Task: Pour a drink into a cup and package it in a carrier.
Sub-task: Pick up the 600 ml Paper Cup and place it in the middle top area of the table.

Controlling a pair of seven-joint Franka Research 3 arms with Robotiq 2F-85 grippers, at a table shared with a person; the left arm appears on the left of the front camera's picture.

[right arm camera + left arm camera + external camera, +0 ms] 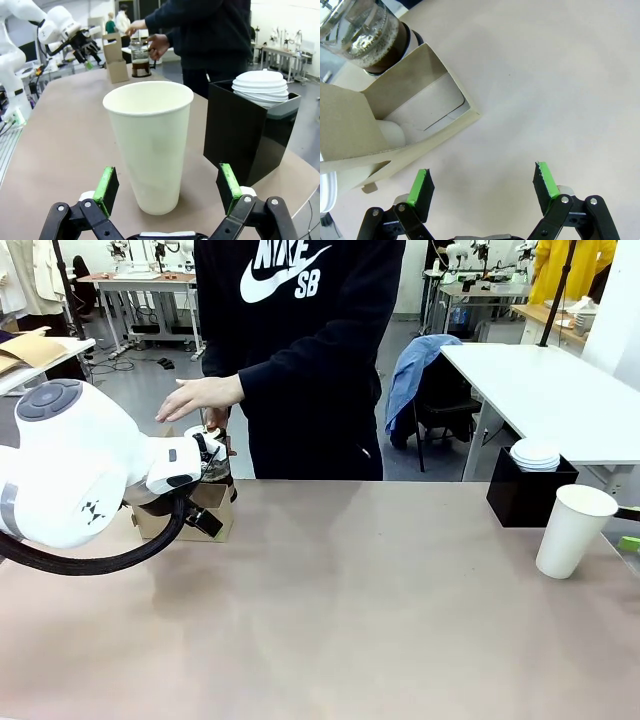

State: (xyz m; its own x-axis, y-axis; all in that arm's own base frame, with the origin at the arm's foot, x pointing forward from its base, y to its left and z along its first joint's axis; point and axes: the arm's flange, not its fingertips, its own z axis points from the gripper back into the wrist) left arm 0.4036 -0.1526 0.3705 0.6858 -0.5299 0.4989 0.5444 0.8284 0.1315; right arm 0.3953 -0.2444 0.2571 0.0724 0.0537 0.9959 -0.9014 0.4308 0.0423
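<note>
Beige tabletop lies bare across the middle. The left gripper [481, 170] hangs with jaws spread over open table, just beside the carrier [395, 125] at the far left edge. The right gripper [166, 170], jaws also spread, frames the cup [148, 145], which stands lidless near the right edge beside a black box [235, 130] of lids [260, 85]. The drink [141, 67] sits in a glass pot [140, 59] under the person's hand [159, 44], behind the carrier. Pouring, lidding and packing all look still to do.
</note>
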